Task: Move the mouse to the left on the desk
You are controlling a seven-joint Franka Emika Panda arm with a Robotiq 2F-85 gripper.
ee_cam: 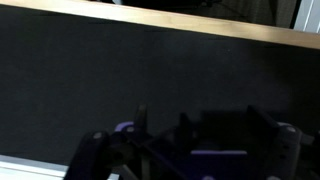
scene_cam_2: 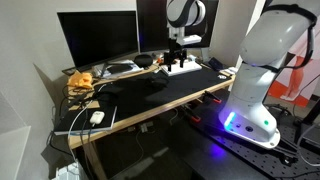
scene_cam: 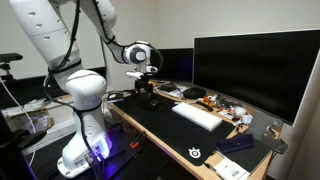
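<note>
The gripper (scene_cam: 148, 88) is seen over the far end of the bench (scene_cam: 160, 128), well away from the robot's white base, in both exterior views. A small dark shape directly under it looks like a black mouse (scene_cam: 150, 97), and its oval outline can be made out against the mat. In an exterior view the same dark lump (scene_cam_2: 174, 68) is seen just beneath the gripper (scene_cam_2: 176, 60). The white mouse is seen to lie on the dark book at the other end of the bench, well to the side of the fingers, but with the dark mouse just beneath them no long sideways approach appears to be called for.

The fingers are spread, with no mouse between them; in the wrist view only dark gripper structure is shown along the lower edge, against the mat and the light wood edge.

The white keyboard (scene_cam: 198, 116) lies well apart, nearer the large monitor (scene_cam: 250, 65).
</note>
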